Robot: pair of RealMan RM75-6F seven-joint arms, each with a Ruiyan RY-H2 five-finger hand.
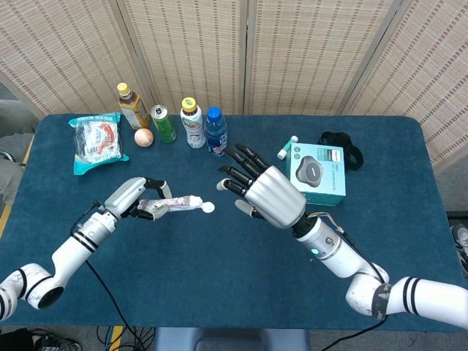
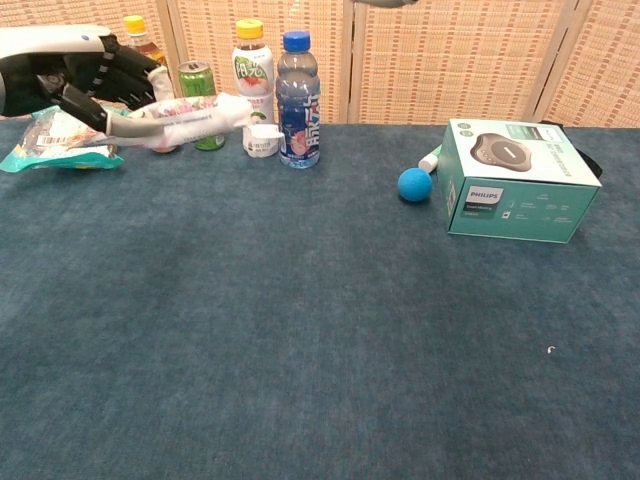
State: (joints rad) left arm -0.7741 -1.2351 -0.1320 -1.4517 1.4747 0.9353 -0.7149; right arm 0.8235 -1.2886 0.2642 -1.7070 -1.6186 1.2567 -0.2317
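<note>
A white tube [image 1: 174, 205] with pink print is held roughly level above the blue bench [image 1: 219, 285], at the left of the scene, its white cap end pointing right. The tube's crimped tail is gripped by the left hand [image 1: 134, 199], whose fingers are curled around it; in the chest view the same tube [image 2: 190, 110] is seen raised in front of the row of bottles, clasped by the left hand [image 2: 75, 80].

The right hand [image 1: 267, 191] is held apart from the tube, to its right, with nothing in it and its fingers spread; no contact with the cap is seen. The step in hand is judged to be the carrying of the tube by the left hand alone, the right hand standing free of it.

The next move is judged to call for a steady grip on the soft tail, since the tube could sag or slip, and for a lowering onto a bare patch of bench.

Farther off, along the far edge, a snack bag [image 1: 95, 140], a peach-coloured ball [image 1: 143, 137], a green can [image 1: 162, 122] and three bottles, the blue-capped one [image 1: 214, 131] among them, are lined up. To the right, a small blue ball [image 1: 272, 174] and a teal box [image 1: 316, 172] are set.
</note>
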